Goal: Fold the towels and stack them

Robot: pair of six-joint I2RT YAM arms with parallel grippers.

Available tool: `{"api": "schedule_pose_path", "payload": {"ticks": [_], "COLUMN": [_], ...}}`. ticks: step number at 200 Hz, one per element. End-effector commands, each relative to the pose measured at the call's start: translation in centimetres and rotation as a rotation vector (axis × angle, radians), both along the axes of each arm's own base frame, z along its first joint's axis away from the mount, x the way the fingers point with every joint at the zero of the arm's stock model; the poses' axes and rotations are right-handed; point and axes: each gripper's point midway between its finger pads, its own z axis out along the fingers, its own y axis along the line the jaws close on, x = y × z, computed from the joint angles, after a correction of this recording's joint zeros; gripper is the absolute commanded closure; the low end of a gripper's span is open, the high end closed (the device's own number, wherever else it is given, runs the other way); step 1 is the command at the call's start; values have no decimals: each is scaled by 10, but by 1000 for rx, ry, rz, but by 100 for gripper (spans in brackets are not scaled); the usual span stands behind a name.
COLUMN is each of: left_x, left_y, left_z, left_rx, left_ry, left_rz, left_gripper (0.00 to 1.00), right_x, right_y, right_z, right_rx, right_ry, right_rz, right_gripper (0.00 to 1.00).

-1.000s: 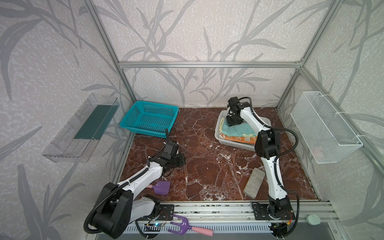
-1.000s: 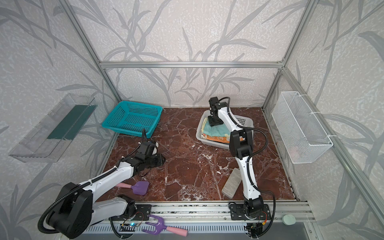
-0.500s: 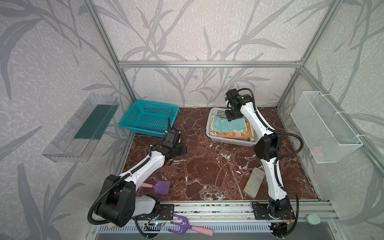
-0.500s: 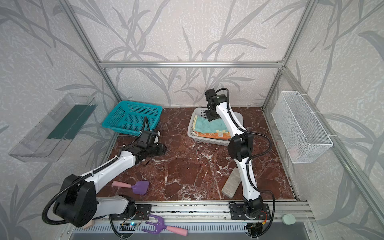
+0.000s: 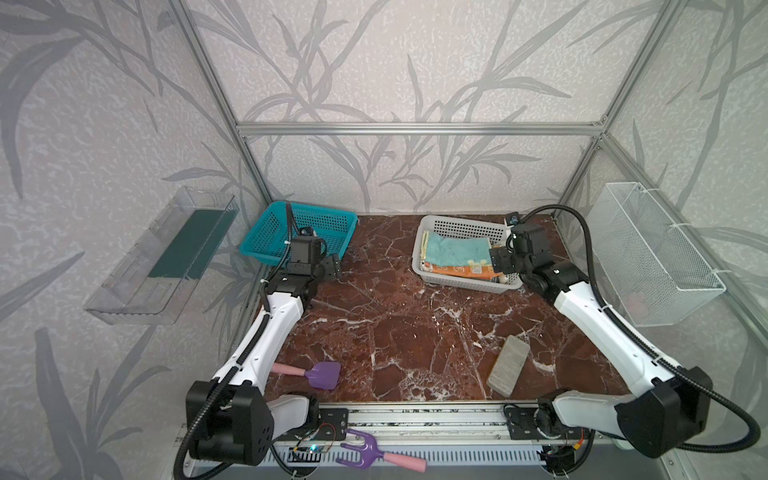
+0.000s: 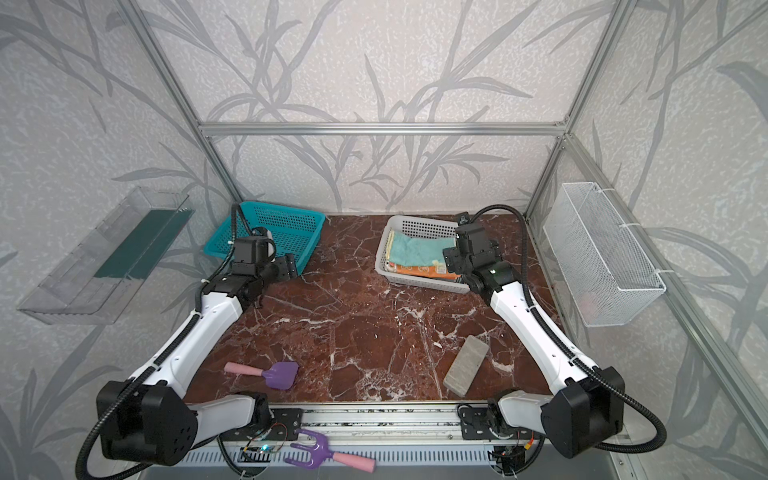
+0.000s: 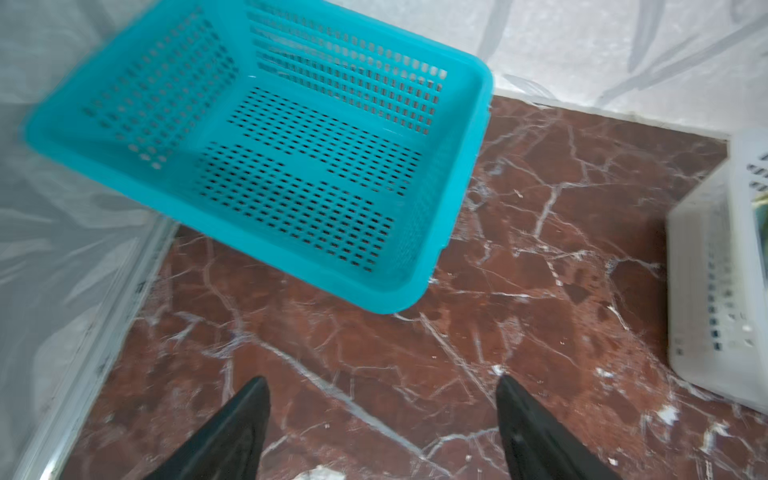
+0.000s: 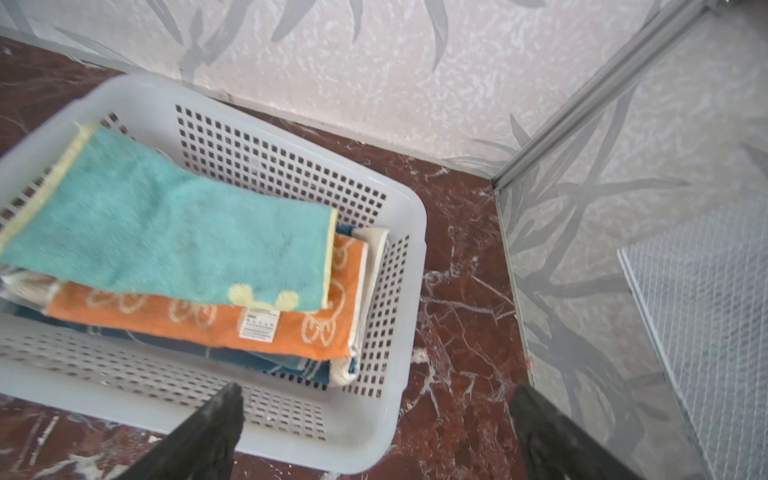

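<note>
The towels lie folded in a stack inside a white perforated basket [image 5: 457, 226] at the back right, seen in both top views. A teal towel [image 8: 166, 232] with pale yellow edging is on top. Under it is an orange towel [image 8: 187, 324] with white figures, and below that a blue-and-cream towel [image 8: 291, 365]. My right gripper [image 8: 376, 388] hangs open above the basket's near right corner [image 5: 500, 259], holding nothing. My left gripper [image 7: 381, 379] is open over bare marble [image 5: 334, 266], just in front of the teal basket.
An empty teal basket [image 7: 457, 166] sits at the back left. A grey block [image 5: 508, 365] and a purple shovel [image 5: 316, 374] lie near the front edge, and a purple rake [image 5: 374, 455] lies on the rail. A wire basket [image 5: 652, 253] hangs on the right wall and a clear shelf [image 5: 166, 257] on the left.
The right gripper has risen and moved right from over the white basket, and the basket has shifted left. The left gripper has moved back toward the teal basket.
</note>
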Motion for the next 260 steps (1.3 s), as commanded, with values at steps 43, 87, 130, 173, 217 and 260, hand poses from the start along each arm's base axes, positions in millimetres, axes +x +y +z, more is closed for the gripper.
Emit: {"api": "schedule_pose_path", "payload": {"ticks": [43, 87, 130, 173, 217, 260], "left_x": [-27, -7, 0, 21, 32, 36], "left_y": [59, 49, 41, 35, 29, 32], "left_z": [-37, -87, -90, -85, -109, -111], "left_rx": [188, 153, 173, 118, 103, 113], "left_ry": [-222, -122, -258, -368, -339, -323], "left_rz": [181, 115, 43, 19, -29, -14], "left_gripper": [5, 1, 1, 1, 1, 1], "right_x": [-16, -21, -8, 10, 9, 21], "right_y": [-60, -67, -64, -53, -47, -36], "right_z": [-55, -92, -102, -127, -140, -145], "right_rx": [-13, 60, 192, 247, 249, 223], "right_ry": [-139, -272, -377, -311, -371, -309], "right_rz": [-159, -162, -99, -52, -4, 39], "right_gripper": [1, 1, 1, 1, 1, 1]}}
